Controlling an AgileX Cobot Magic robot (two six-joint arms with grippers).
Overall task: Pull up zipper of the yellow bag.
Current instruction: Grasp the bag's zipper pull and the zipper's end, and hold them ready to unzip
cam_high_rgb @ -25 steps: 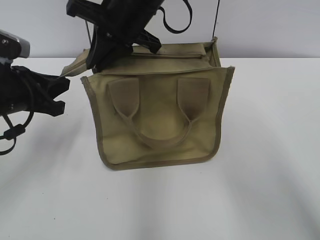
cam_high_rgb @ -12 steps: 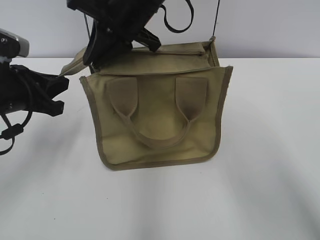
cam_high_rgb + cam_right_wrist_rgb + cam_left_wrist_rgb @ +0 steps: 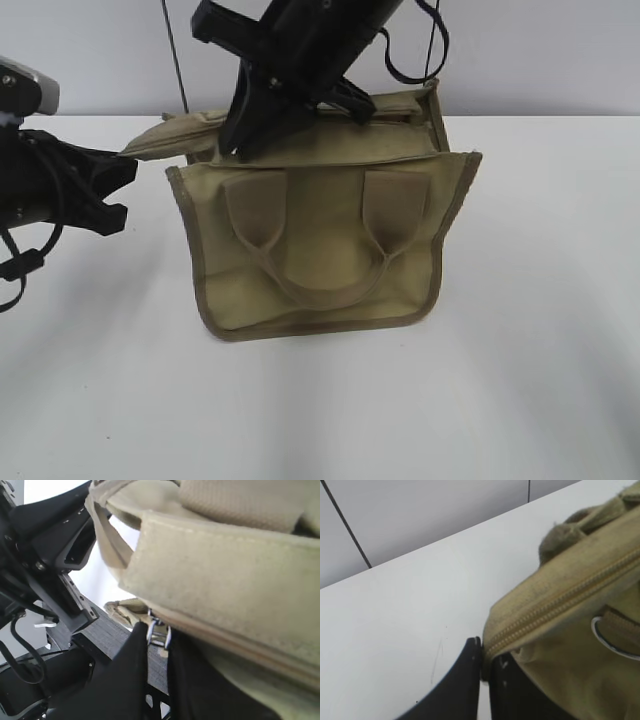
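The yellow bag (image 3: pixel 320 250) stands on the white table with its looped handle (image 3: pixel 320 275) facing me. My left gripper (image 3: pixel 128 165) is at the bag's left top corner. In the left wrist view it (image 3: pixel 484 662) is shut on the end of the zipper (image 3: pixel 560 600), whose teeth run up to the right across the bag (image 3: pixel 580 675). My right gripper (image 3: pixel 238 140) reaches down from above onto the bag's top. In the right wrist view it (image 3: pixel 159 639) is shut on the silver pull tab (image 3: pixel 160 631) under the bag's edge (image 3: pixel 225 570).
The white table (image 3: pixel 540 330) spreads around the bag, with a pale wall behind. The left arm's black body (image 3: pixel 55 545) shows close by in the right wrist view. A thin dark cable (image 3: pixel 176 60) hangs behind the bag.
My right gripper has moved to the right along the bag's top. The bag's top edge has shifted and spread a little to the right. The left gripper has stayed put.
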